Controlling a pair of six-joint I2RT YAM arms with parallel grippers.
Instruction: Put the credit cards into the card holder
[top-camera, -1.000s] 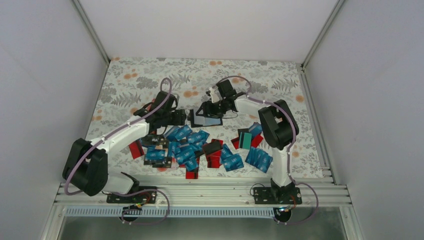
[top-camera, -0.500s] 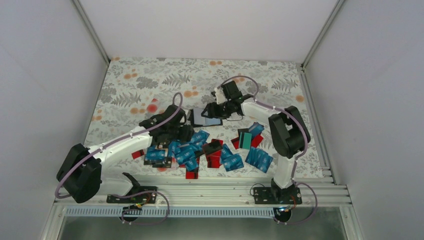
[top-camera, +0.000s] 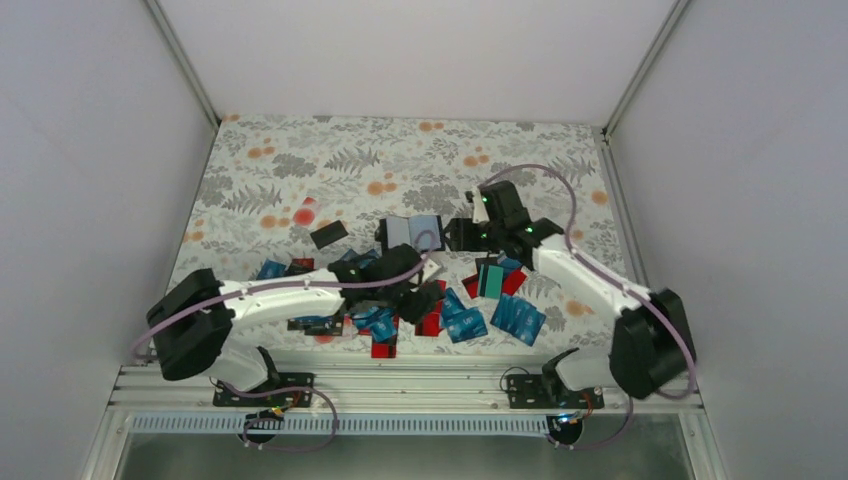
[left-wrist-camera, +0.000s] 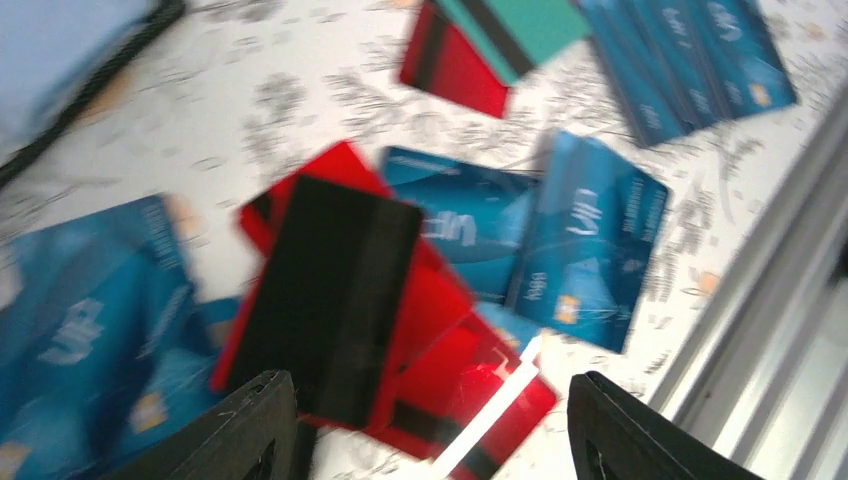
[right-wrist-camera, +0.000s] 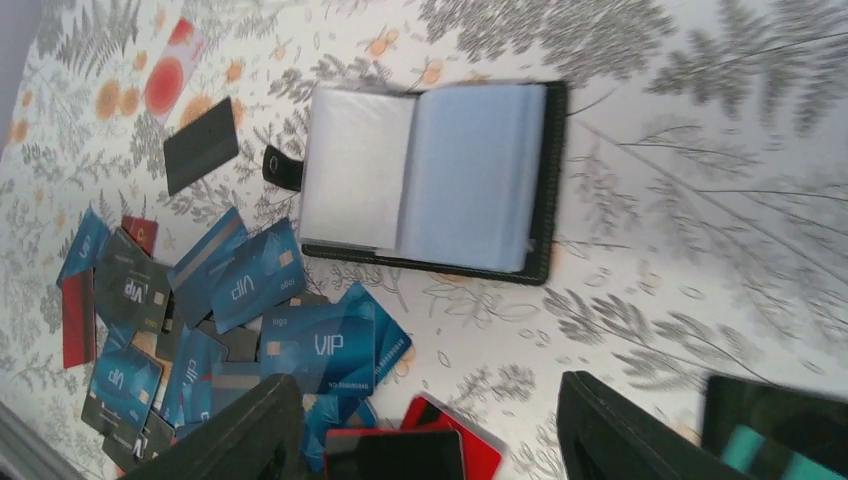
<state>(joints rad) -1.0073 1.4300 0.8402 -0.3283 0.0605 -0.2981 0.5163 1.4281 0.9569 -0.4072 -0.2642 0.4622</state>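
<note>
While the card holder (right-wrist-camera: 430, 175) sits open, seemingly unfilled, at the far middle of the tabletop (top-camera: 290, 165), my left end effector (left-wrist-camera: 435, 430) and right end effector (right-wrist-camera: 432, 438) gape empty, credit cards (top-camera: 455, 320) strewn nearer.

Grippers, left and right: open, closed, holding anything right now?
Left gripper: open, holding nothing, over the credit cards.
Right gripper: open, holding nothing, near the open card holder.
</note>
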